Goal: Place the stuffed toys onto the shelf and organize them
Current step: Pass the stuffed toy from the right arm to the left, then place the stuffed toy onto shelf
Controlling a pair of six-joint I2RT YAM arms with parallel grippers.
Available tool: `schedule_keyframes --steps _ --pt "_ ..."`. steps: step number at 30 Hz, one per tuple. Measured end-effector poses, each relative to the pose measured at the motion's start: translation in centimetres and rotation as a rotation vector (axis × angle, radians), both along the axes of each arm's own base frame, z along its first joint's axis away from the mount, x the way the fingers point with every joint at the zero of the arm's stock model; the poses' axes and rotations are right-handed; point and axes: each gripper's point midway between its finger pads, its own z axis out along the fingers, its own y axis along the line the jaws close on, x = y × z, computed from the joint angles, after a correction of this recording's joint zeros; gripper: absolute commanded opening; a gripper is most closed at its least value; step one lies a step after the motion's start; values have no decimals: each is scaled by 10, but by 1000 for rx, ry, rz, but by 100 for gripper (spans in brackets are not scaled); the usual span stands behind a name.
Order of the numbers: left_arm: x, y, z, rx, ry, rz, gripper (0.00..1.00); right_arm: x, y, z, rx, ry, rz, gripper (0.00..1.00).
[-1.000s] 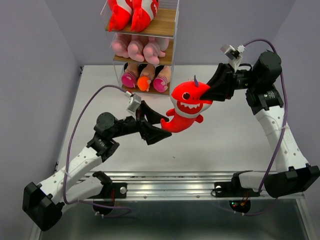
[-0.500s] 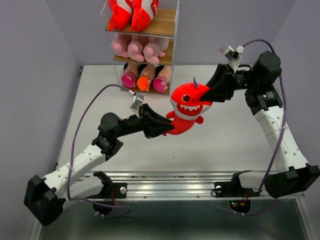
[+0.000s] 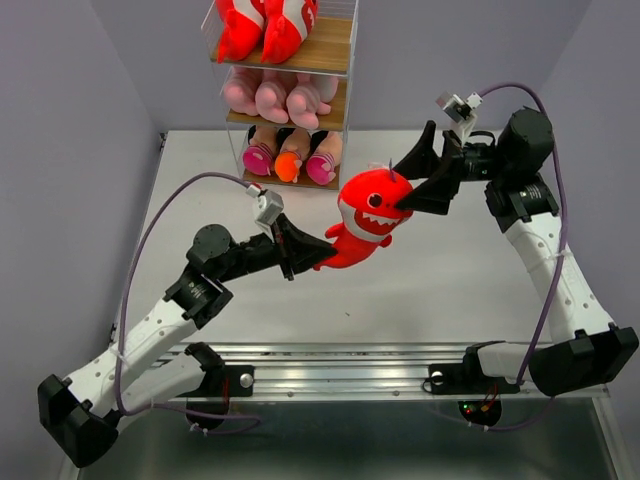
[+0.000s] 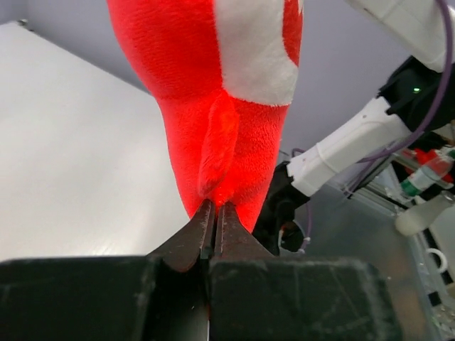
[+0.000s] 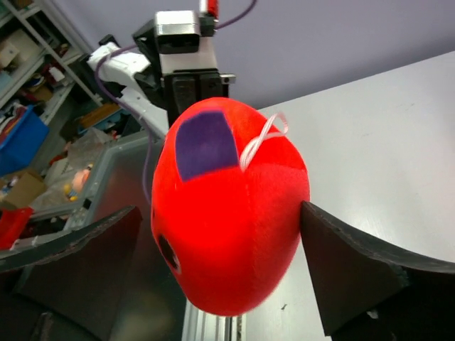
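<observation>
Evidently a handover is completing: the left gripper [image 3: 316,258], just closed, is pinching the tail of the red shark [image 3: 365,215], while the right gripper [image 3: 405,185] is now spreading its fingers either side of the head. That is leaving the toy hanging above the table [image 3: 470,260], short of the shelf [image 3: 335,45]. Two sharks [image 3: 262,28], three pink animals [image 3: 272,98] and three dolls [image 3: 290,155] are already sitting shelved, one tier each.

Fuzzy plush shark [image 3: 365,215], smooth matt table [image 3: 460,275], shelf [image 3: 335,42] of pale wood boards and thin wire.
</observation>
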Motion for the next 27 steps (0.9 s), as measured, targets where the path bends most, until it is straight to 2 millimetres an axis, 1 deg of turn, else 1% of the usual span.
schedule_keyframes --steps 2,4,6,7,10,11,12,13,14,15,17,18,19,20,21,24,25,26,27 --pt "7 7 0 51 -13 66 0 7 1 -1 5 0 -39 100" --pt "12 13 12 74 -43 119 0 11 1 0 11 -15 -78 100" --pt "21 23 22 116 -74 200 0 18 -1 4 20 -45 -136 100" --pt "23 28 29 126 -88 229 0 19 -3 6 24 -62 -157 100" --pt "38 46 52 183 -125 358 0 32 -12 7 20 -114 -289 100" --pt "44 52 63 193 -144 405 0 35 -15 5 14 -128 -329 100" --pt "48 58 76 200 -164 450 0 43 -20 0 2 -152 -398 100" --pt "51 62 84 202 -175 476 0 47 -23 -4 -9 -163 -437 100" --pt "56 69 97 201 -195 523 0 54 -28 -16 -31 -176 -496 100" --pt "58 72 104 199 -205 544 0 58 -32 -25 -48 -178 -532 100" --pt "65 80 121 202 -224 605 0 66 -41 -61 -113 -163 -604 100" --pt "69 84 129 199 -232 634 0 69 -43 -72 -134 -156 -619 100" --pt "74 85 134 204 -233 655 0 71 -46 -92 -165 -131 -632 100" --pt "79 86 140 208 -233 680 0 74 -48 -108 -191 -114 -644 100" --pt "84 87 146 205 -237 702 0 74 -50 -130 -224 -79 -648 100" --pt "103 86 166 201 -239 768 0 69 -55 -181 -288 5 -650 100" --pt "111 84 171 208 -237 786 0 67 -56 -190 -299 17 -648 100" --pt "117 81 175 212 -238 796 0 63 -57 -206 -315 38 -643 100" --pt "127 77 179 218 -237 810 0 59 -57 -215 -325 51 -633 100"
